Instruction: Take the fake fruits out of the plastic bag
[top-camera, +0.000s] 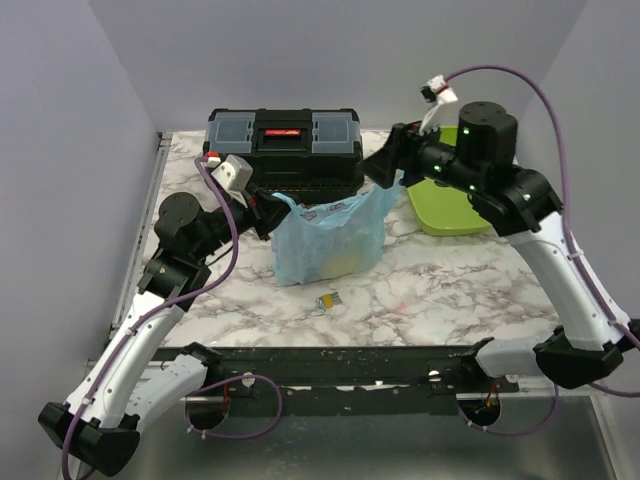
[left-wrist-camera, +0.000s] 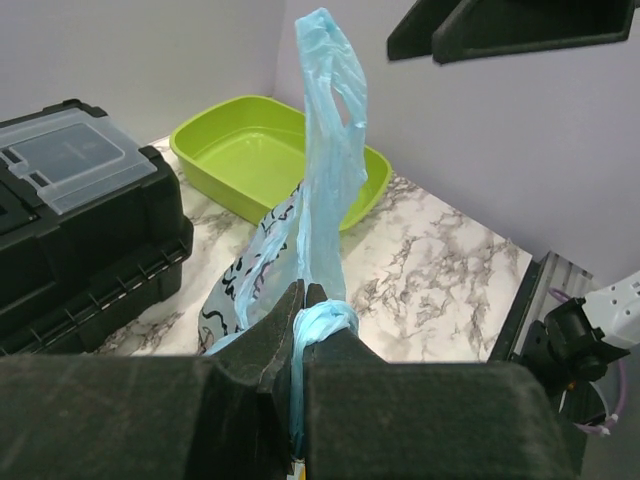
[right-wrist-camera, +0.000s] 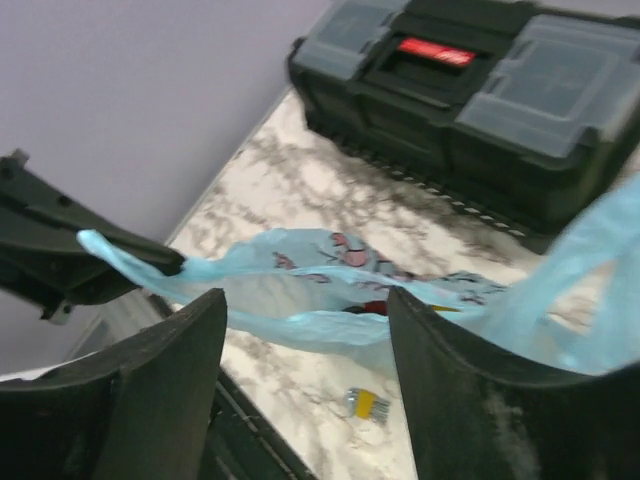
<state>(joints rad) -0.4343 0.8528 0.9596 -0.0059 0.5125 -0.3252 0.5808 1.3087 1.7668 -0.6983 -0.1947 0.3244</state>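
Observation:
The light-blue plastic bag (top-camera: 330, 238) stands at the table's middle, its mouth stretched open. My left gripper (left-wrist-camera: 303, 300) is shut on the bag's left handle and shows in the top view (top-camera: 268, 215). My right gripper (right-wrist-camera: 305, 310) is open above the bag's mouth, at the bag's right top corner in the top view (top-camera: 385, 168). The bag's other handle loop (right-wrist-camera: 600, 270) rises past its right finger; I cannot tell whether they touch. Inside the bag (right-wrist-camera: 300, 290) a dark red fruit (right-wrist-camera: 372, 306) and a yellow edge (right-wrist-camera: 445, 309) show. Yellow shows through the bag wall (top-camera: 340, 262).
A black toolbox (top-camera: 285, 148) stands right behind the bag. A lime-green tray (top-camera: 445, 208) lies at the back right, behind my right arm. A tiny yellow-and-silver block (top-camera: 329, 300) lies on the marble in front of the bag. Walls enclose the table.

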